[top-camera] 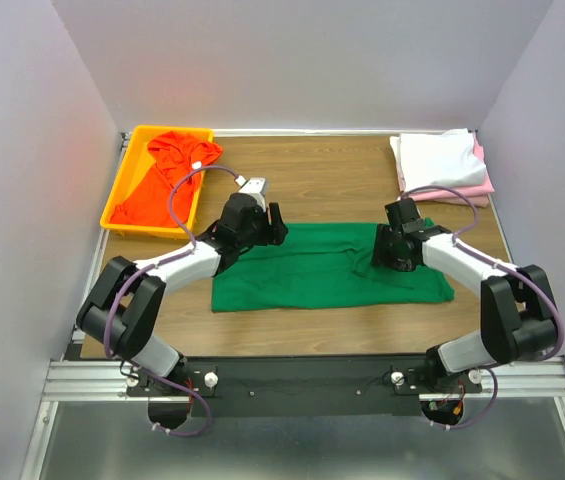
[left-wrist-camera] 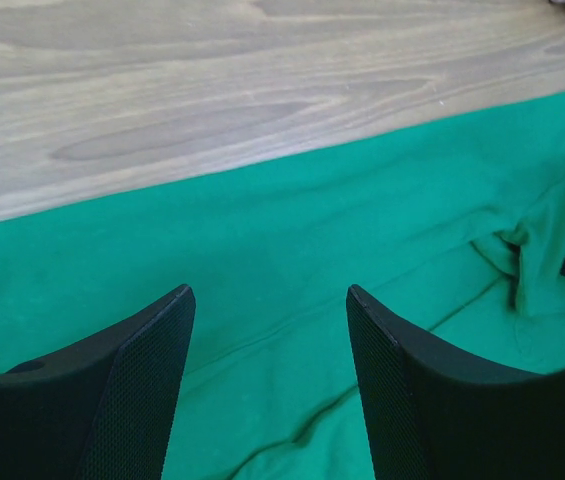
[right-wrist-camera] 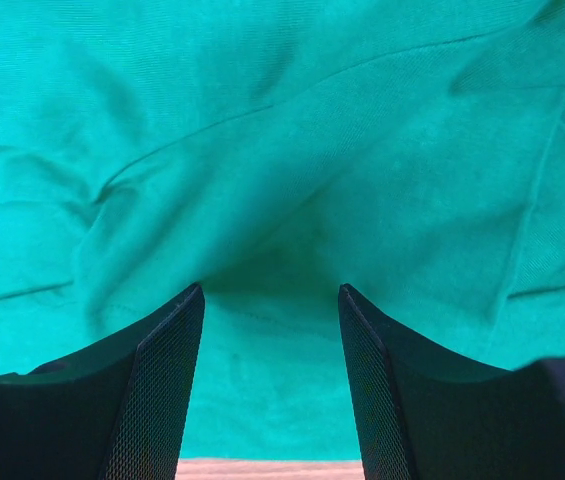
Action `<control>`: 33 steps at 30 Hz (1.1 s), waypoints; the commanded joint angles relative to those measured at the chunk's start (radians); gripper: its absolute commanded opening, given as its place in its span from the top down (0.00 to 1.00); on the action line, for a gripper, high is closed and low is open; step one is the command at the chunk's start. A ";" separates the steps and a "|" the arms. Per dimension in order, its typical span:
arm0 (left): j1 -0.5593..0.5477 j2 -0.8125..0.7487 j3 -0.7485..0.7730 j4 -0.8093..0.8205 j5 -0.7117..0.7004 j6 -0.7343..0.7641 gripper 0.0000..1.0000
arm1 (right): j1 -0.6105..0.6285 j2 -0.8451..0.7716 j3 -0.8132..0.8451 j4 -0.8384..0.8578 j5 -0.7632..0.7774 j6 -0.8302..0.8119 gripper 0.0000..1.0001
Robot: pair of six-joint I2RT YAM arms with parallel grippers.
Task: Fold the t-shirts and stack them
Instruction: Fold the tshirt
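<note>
The dark green cloth t-shirt [top-camera: 332,268] lies flat in the middle of the wooden table [top-camera: 332,180], its long axis running left to right. The left gripper [top-camera: 270,225] hangs over its far-left edge and the right gripper [top-camera: 392,255] over its right end. Both have their jaws apart and hold nothing, so each end is probably best taken by its own arm.

Green tee [top-camera: 332,268] spread centre; orange-red [top-camera: 162,180] crumpled far-left; white [top-camera: 437,158] atop pink [top-camera: 467,190].
</note>
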 commanded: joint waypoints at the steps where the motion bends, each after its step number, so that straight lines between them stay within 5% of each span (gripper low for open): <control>1: -0.015 0.028 -0.048 0.107 0.051 -0.040 0.30 | 0.001 0.036 0.027 0.034 0.002 0.019 0.37; 18: 0.077 0.111 -0.175 0.147 0.037 -0.066 0.30 | 0.011 0.117 -0.033 0.138 -0.146 0.023 0.38; 33: 0.147 0.045 -0.094 0.019 -0.069 0.000 0.30 | 0.069 0.056 0.002 0.141 -0.128 0.041 0.37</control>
